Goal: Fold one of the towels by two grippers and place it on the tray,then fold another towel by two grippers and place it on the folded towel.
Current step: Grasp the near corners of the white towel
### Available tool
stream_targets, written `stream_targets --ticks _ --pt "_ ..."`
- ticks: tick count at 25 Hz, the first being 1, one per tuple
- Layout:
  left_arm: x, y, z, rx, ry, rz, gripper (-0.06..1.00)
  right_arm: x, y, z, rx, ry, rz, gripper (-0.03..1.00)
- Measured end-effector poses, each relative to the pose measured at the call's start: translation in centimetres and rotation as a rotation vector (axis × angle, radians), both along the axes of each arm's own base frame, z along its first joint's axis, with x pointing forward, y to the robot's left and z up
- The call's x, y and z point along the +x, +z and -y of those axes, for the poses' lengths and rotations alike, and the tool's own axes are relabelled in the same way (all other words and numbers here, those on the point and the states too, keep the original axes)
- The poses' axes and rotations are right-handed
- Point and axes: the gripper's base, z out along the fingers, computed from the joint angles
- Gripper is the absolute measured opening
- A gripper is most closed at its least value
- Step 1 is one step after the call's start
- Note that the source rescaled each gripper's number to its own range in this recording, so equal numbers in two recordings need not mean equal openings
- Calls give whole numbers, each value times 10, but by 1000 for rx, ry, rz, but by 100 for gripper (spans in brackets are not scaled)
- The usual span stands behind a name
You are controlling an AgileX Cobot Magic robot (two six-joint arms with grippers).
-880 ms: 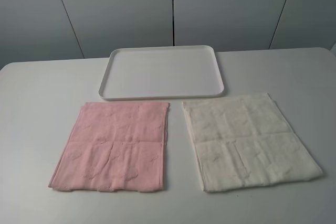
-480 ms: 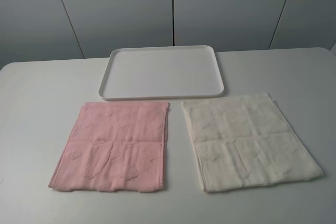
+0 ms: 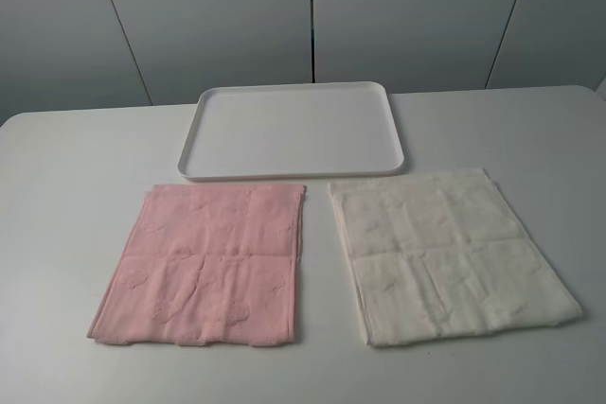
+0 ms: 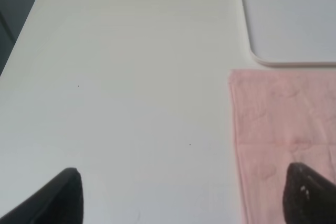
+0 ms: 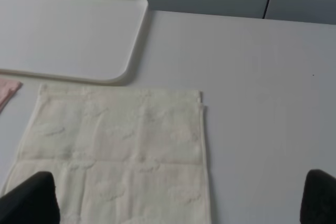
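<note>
The cream towel point(image 3: 445, 253) lies flat on the right of the white table, and the pink towel point(image 3: 204, 262) lies flat on the left. Behind both sits the white tray point(image 3: 294, 130), with nothing on it. Neither gripper shows in the exterior high view. In the left wrist view my left gripper point(image 4: 184, 198) stands open, its black fingertips point(image 4: 65, 195) wide apart over bare table beside the pink towel point(image 4: 283, 129), well short of the tray point(image 4: 289, 19). My right gripper point(image 5: 176, 198) is open too, above the near part of the cream towel point(image 5: 121, 150), short of the tray point(image 5: 68, 30).
The white table point(image 3: 76, 167) has rounded far corners and runs out to both sides of the towels. A grey panelled wall point(image 3: 312, 16) stands behind it. A narrow strip of table separates the two towels.
</note>
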Motion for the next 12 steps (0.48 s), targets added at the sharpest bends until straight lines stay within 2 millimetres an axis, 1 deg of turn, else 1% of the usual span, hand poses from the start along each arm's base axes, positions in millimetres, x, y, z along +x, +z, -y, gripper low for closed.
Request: stream_targets --ticks 12 --pt "0 0 0 0 0 0 98 0 0 0 0 0 0 100"
